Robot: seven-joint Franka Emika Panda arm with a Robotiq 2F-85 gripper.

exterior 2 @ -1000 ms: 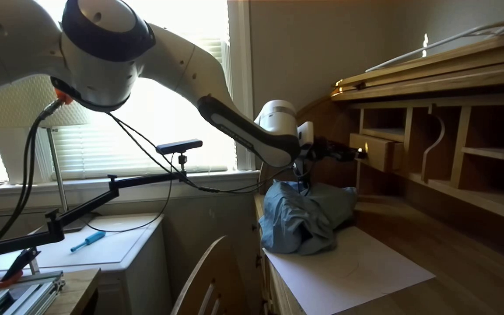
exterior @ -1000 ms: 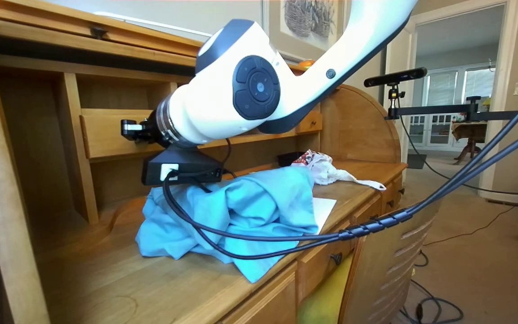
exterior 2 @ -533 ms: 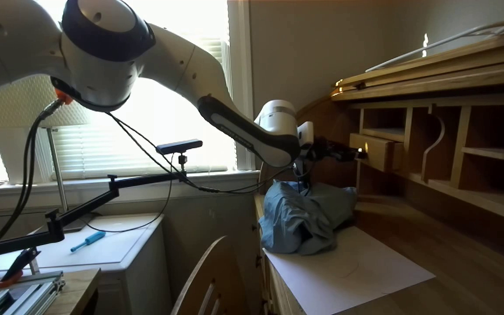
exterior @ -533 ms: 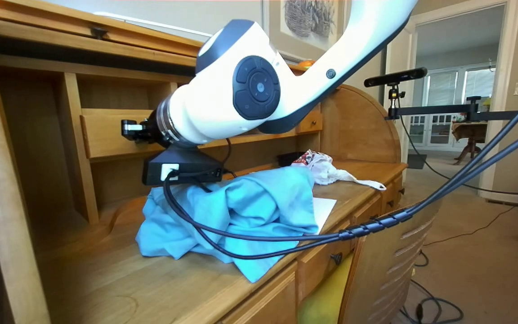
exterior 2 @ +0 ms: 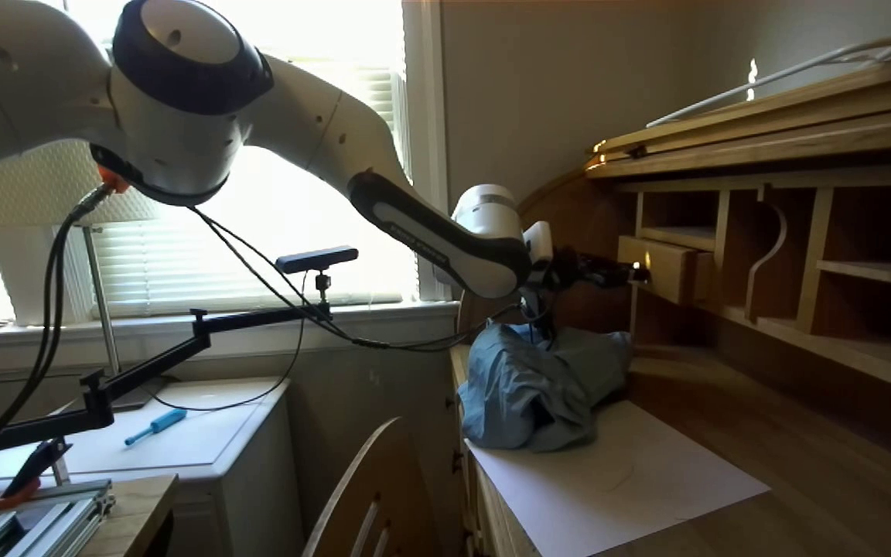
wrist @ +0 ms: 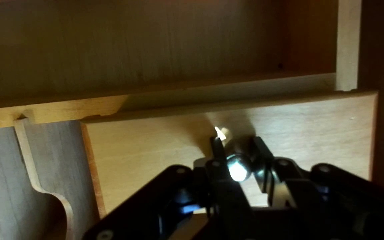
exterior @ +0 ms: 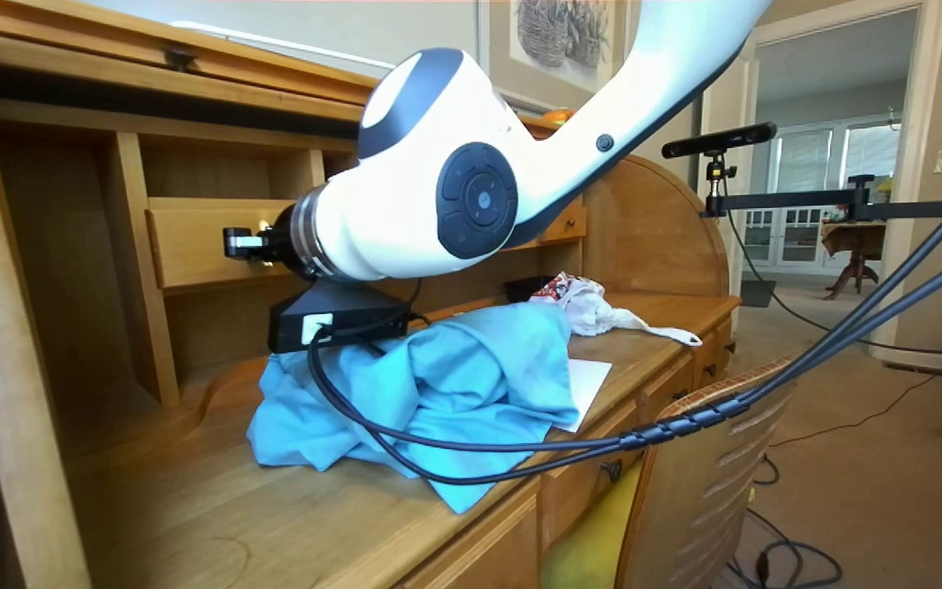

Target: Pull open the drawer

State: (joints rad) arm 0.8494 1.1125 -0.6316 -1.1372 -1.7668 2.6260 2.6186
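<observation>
The drawer [exterior 2: 663, 272] stands partly out, probably needing more pull, the gripper [wrist: 237, 140] narrowly parted about its knob [wrist: 238, 168], clamping unclear.

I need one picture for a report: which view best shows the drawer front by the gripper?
The wrist view: nearly head-on, it shows both ends of the drawer front, though the gripper covers part. In an exterior view the arm and gripper hide one end; in an exterior view the front looks foreshortened, partly covered.
</observation>
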